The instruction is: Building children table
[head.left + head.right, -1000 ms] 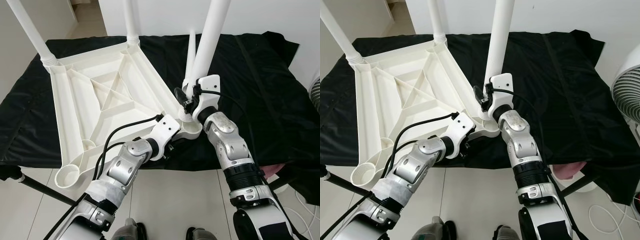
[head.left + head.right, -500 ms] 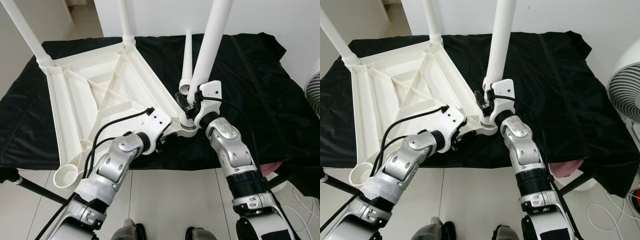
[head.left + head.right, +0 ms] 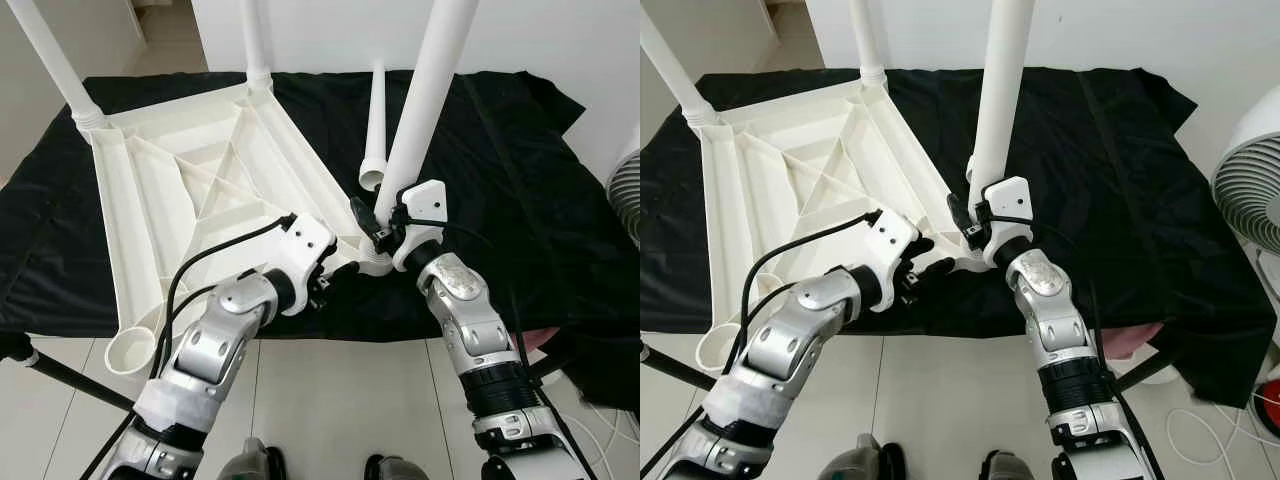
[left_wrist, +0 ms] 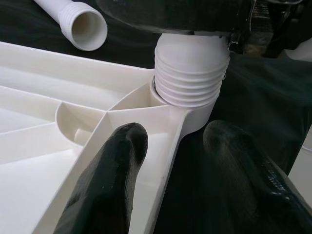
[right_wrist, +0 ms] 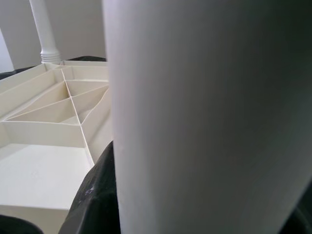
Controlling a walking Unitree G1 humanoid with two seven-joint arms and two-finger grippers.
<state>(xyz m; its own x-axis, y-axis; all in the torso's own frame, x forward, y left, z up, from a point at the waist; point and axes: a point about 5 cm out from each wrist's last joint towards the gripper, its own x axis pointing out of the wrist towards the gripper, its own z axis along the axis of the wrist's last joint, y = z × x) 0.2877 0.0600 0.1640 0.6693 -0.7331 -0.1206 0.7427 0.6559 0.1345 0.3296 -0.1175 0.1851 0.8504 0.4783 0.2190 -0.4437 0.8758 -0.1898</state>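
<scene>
Two legs (image 3: 52, 60) were already standing up out of the far corners of the white tabletop (image 3: 190, 190), which lay upside down on a black cloth (image 3: 510, 150) with its ribbed underside facing up. A third leg (image 3: 425, 95) stood at the near right corner, its ribbed end sitting at the corner socket (image 4: 191, 73), leaning a bit rather than dead straight. The fourth leg (image 3: 374, 125) was loose, lying on the cloth just beyond that corner with its open threaded end pointing toward the robot. The near left corner socket (image 3: 132, 350) had nothing in it.

The right gripper (image 3: 378, 225) was clamped around the bottom of that third leg, low down just above the socket; in the right wrist view the white tube sat right between the black fingers (image 5: 95, 195), so it was closed on the leg. The left gripper (image 3: 322, 285) was down at the front edge of the tabletop right beside the same corner. From the left wrist view its two fingers (image 4: 114, 180) were spread apart, with the tabletop's edge rib running between them, one fingertip over the white plastic and the other over the dark cloth. Couldn't really tell if they were touching the rib.

A white fan (image 3: 1250, 190) stood off to the right of the cloth, and the floor (image 3: 330, 400) below was pale tile.
</scene>
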